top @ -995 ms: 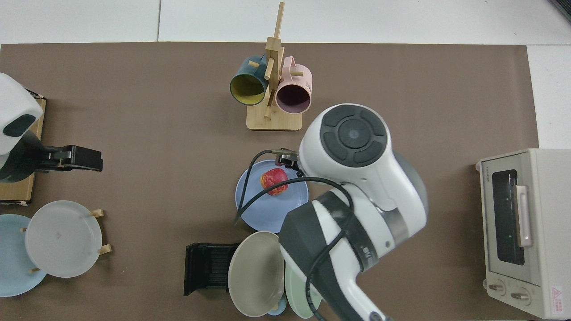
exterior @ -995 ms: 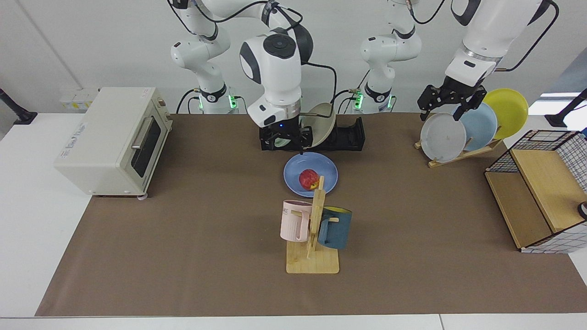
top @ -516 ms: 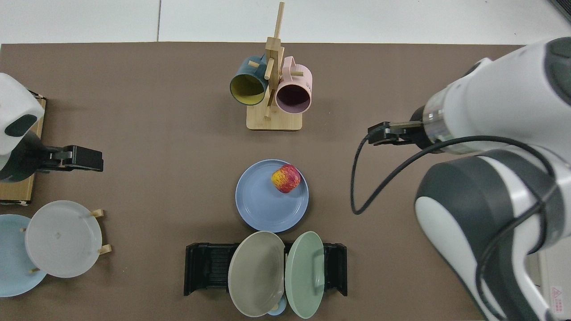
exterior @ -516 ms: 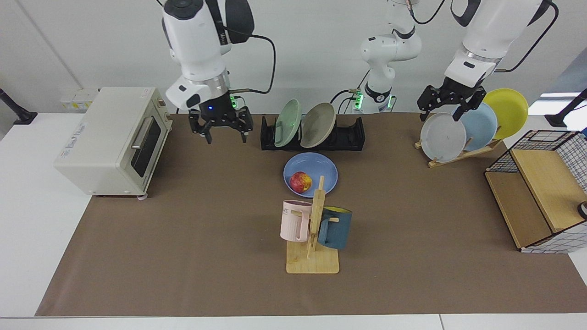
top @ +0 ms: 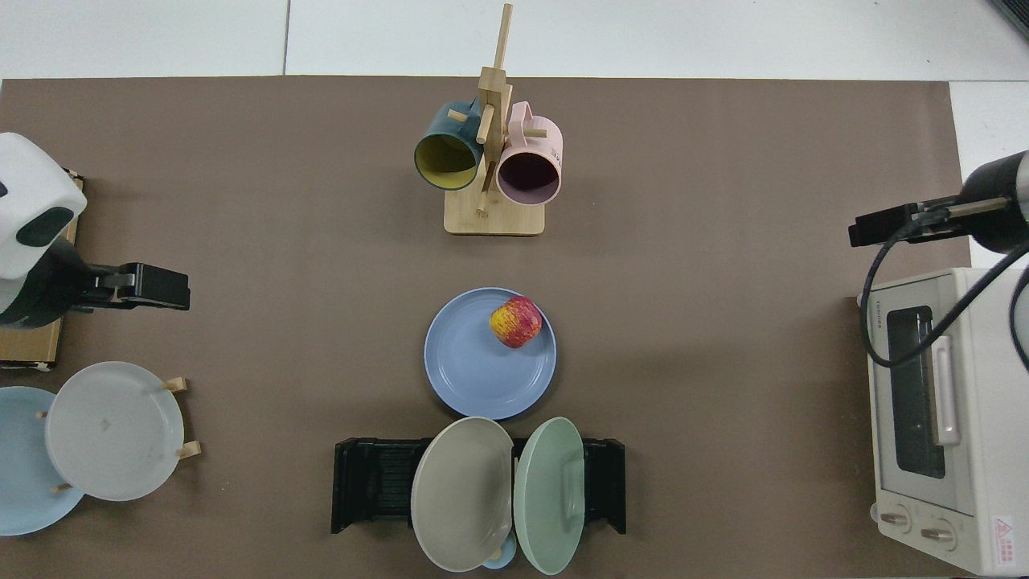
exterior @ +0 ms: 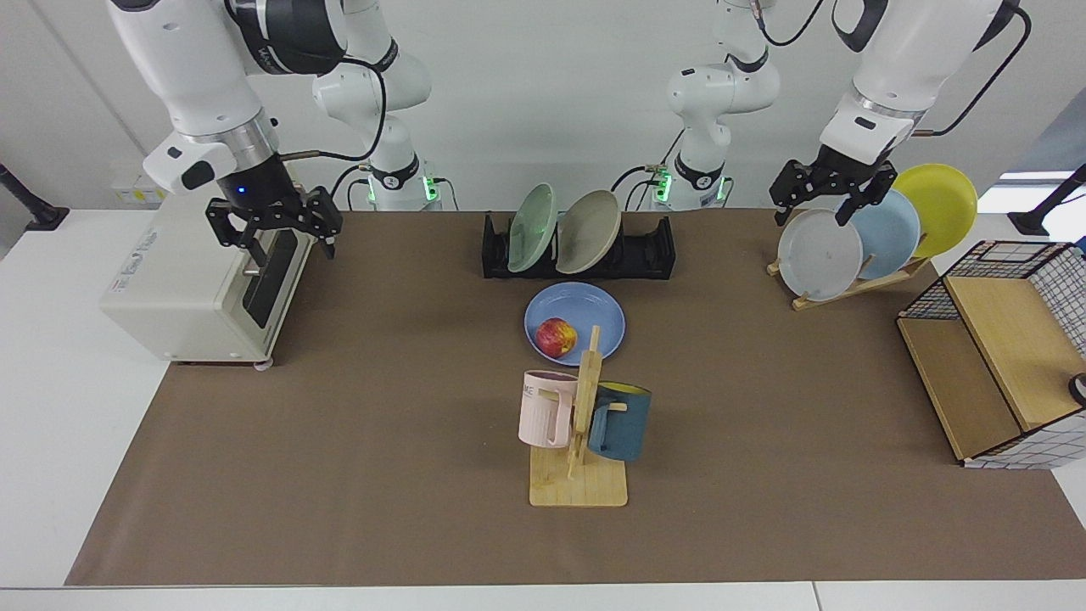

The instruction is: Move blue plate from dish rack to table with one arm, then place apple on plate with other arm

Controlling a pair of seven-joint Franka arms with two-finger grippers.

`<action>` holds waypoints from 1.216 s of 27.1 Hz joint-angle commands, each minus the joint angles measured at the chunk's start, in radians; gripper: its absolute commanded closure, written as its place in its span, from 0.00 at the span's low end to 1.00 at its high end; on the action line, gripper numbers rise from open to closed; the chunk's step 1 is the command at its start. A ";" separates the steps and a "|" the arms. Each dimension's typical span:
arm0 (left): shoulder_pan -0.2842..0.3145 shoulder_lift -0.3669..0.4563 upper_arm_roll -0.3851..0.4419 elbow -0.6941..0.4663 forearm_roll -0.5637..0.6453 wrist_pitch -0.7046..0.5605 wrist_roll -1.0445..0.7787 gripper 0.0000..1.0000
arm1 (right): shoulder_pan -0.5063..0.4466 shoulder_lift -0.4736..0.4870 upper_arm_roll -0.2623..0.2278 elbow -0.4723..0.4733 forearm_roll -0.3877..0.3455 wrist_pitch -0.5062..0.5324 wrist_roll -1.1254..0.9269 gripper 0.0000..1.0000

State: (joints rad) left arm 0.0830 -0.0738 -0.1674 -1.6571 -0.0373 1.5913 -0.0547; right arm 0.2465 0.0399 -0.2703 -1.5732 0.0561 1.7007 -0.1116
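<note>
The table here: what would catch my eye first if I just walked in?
Probably the apple, sitting on the blue plate mid-table, just in front of the dish rack. Then the two arms: the right gripper hangs open by the toaster oven, the left gripper open over the wooden plate stand.

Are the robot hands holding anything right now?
No. The right gripper above the toaster oven and the left gripper by the grey plate are both open and empty.

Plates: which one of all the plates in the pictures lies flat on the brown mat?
Only the round periwinkle-blue plate, carrying the red-yellow apple. The green and beige plates lean in the black dish rack; the others lean on the wooden stand.
</note>
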 commanded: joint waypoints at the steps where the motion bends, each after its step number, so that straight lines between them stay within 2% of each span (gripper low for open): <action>1: -0.009 -0.006 0.006 -0.009 -0.004 -0.007 0.004 0.00 | -0.046 -0.018 0.014 -0.011 0.014 -0.044 -0.025 0.00; 8: -0.009 -0.006 0.006 -0.010 -0.004 -0.007 0.003 0.00 | -0.046 -0.029 0.011 -0.007 0.004 -0.102 0.061 0.00; 19: -0.009 -0.004 0.005 -0.010 -0.004 -0.007 0.003 0.00 | -0.042 -0.048 0.014 -0.010 -0.012 -0.102 0.059 0.00; 23: -0.009 -0.004 0.003 -0.010 -0.004 -0.007 0.001 0.00 | -0.076 -0.080 0.037 -0.036 -0.013 -0.107 0.076 0.00; 26: -0.009 -0.004 0.003 -0.010 -0.004 -0.007 -0.001 0.00 | -0.137 -0.115 0.091 -0.085 -0.016 -0.090 0.079 0.00; 29: -0.009 -0.004 0.002 -0.010 -0.004 -0.007 -0.002 0.00 | -0.190 -0.118 0.140 -0.088 -0.016 -0.088 0.082 0.00; 33: -0.009 -0.004 0.002 -0.010 -0.004 -0.007 -0.002 0.00 | -0.194 -0.114 0.151 -0.088 -0.016 -0.067 0.110 0.00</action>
State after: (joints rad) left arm 0.0829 -0.0711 -0.1705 -1.6573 -0.0373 1.5913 -0.0548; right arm 0.0840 -0.0445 -0.1610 -1.6196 0.0519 1.6070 -0.0458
